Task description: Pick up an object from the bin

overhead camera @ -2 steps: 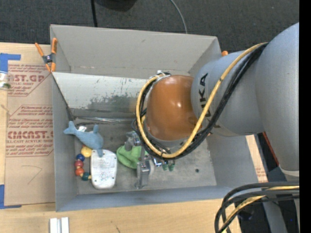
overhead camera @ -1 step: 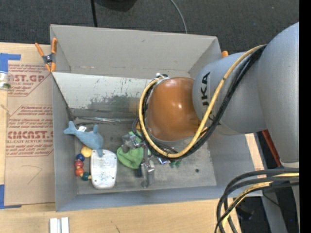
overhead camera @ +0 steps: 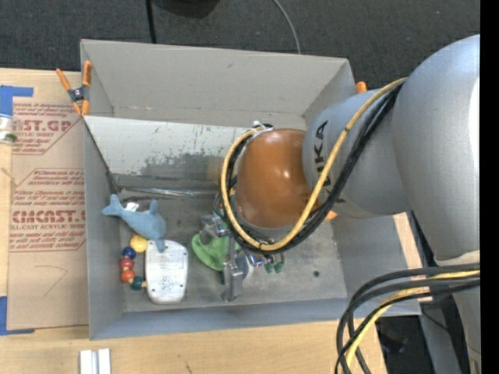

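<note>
Camera view places the pincer (overhead camera: 232, 275) low in the bin (overhead camera: 203, 84), near the front wall and beneath the orange wrist cover (overhead camera: 269, 178). Its opening cannot be told (wrist hardware masks it). A green soft item (overhead camera: 207, 252) lies just beside it toward the view's left, partly covered, so its long axis is unreadable. Further left lie a white flat box (overhead camera: 166, 271), long axis toward the front wall, coloured beads (overhead camera: 129, 265) and a blue fish-shaped toy (overhead camera: 142, 218) set diagonally. Small items, some green, lie just to the pincer's right in the view, with bare floor beyond them.
</note>
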You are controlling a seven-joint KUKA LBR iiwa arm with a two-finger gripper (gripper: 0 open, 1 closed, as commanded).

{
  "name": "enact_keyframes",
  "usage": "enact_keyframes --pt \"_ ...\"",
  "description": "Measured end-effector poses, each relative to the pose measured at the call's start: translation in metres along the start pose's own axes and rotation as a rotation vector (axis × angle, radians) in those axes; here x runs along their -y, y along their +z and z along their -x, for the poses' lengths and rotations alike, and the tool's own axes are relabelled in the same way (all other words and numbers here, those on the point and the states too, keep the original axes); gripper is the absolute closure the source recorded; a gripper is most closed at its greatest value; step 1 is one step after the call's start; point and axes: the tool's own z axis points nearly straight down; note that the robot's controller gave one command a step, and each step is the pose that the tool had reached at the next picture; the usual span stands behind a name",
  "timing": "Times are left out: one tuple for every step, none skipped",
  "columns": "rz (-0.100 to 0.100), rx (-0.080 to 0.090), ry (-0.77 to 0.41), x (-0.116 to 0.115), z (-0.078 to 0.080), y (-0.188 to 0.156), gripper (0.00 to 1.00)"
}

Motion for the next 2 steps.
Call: enact_keyframes --pt "0.001 0.0 0.222 0.005 0.013 0.011 0.0" --pt "0.0 0.0 0.058 0.013 0.045 0.021 0.0"
